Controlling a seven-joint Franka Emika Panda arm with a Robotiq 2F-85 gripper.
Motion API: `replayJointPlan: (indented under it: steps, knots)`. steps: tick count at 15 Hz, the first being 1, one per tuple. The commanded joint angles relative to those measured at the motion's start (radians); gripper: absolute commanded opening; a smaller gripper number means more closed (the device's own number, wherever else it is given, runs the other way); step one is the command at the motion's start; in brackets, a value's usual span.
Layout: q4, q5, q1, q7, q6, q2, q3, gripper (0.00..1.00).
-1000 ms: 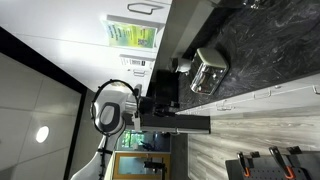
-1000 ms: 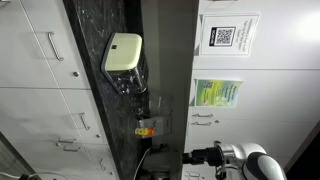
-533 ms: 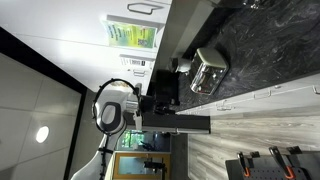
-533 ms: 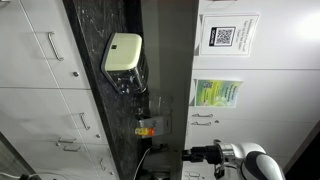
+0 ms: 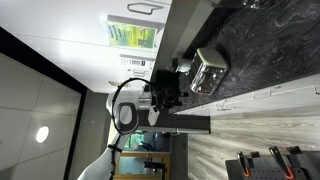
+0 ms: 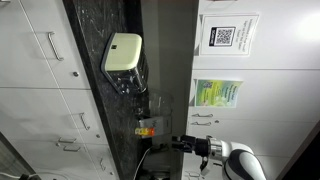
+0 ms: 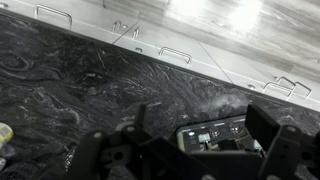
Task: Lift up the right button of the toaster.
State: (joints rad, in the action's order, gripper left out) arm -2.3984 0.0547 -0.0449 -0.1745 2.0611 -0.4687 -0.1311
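The silver toaster (image 5: pixel 208 70) stands on the dark marble counter (image 5: pixel 260 45); both exterior views are turned sideways. It also shows in an exterior view (image 6: pixel 122 52). My gripper (image 5: pixel 172 88) hangs well away from the toaster, not touching it. In an exterior view the gripper (image 6: pixel 178 143) is well apart from the toaster. In the wrist view the gripper (image 7: pixel 205 128) is open and empty. Its two dark fingers frame the toaster's control end with small buttons, which sits below them.
White drawers with metal handles (image 7: pixel 175 55) run along the counter's edge. A clear glass jar (image 6: pixel 130 85) and an orange-based item (image 6: pixel 147 128) stand near the toaster. A dark object (image 5: pixel 181 65) sits next to the toaster. Posters (image 6: pixel 225 38) hang on the white cabinets.
The arm has swung toward the counter and the toaster; the gripper is now closer to the toaster. The toaster has not moved.
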Motion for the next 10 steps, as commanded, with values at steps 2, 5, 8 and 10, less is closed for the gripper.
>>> replayJointPlan:
  steps: [2, 5, 8, 10]
  knots:
    - [-0.093, -0.041, 0.017, -0.025, 0.189, 0.023, 0.001, 1.00]
    - [-0.110, -0.044, 0.039, -0.017, 0.273, 0.085, 0.022, 1.00]
    - [-0.090, -0.027, 0.050, 0.018, 0.350, 0.184, 0.058, 1.00]
    - [-0.075, -0.012, 0.049, 0.039, 0.393, 0.248, 0.084, 1.00]
